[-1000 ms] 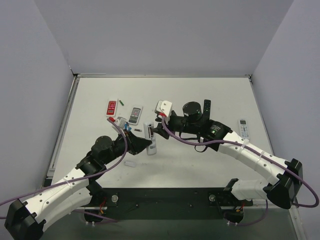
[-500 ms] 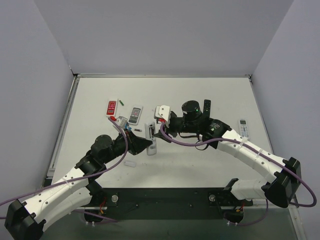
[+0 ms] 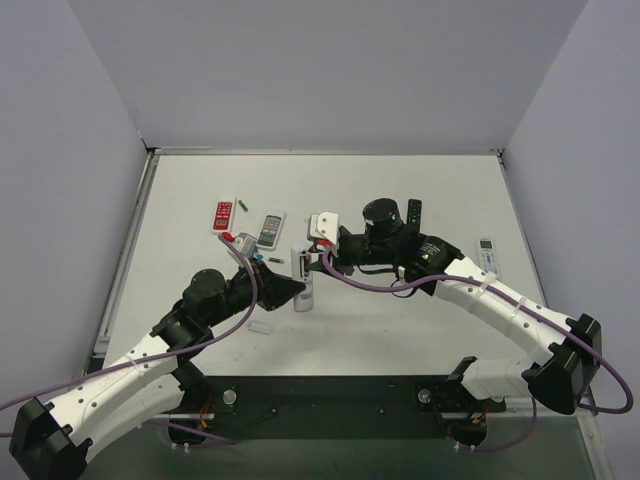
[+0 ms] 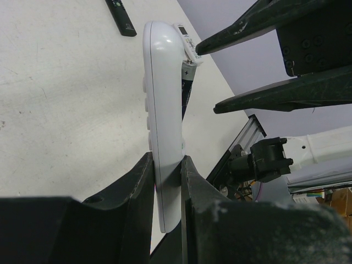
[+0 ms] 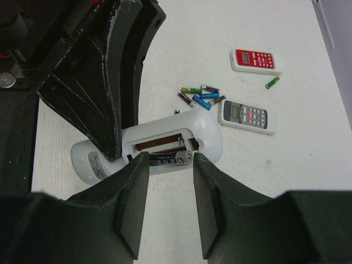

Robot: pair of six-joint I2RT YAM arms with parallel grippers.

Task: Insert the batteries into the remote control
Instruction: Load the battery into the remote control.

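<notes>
Remote control (image 5: 204, 131) is sitting on edge, clamped between the left gripper's (image 4: 165, 162) fingers, over a white table (image 3: 400, 330) that pale walls (image 3: 320, 70) are enclosing. Right gripper (image 5: 171, 160) is reaching in opposite, straddling a dark battery (image 5: 164, 160) in the recess; gripping or not, cannot tell. Loose batteries (image 5: 199, 95) are lying beyond its fingertips, and mostly open tabletop is stretching toward the near edge.

L claw nearer remote (image 5: 204, 131) (lower)
</notes>
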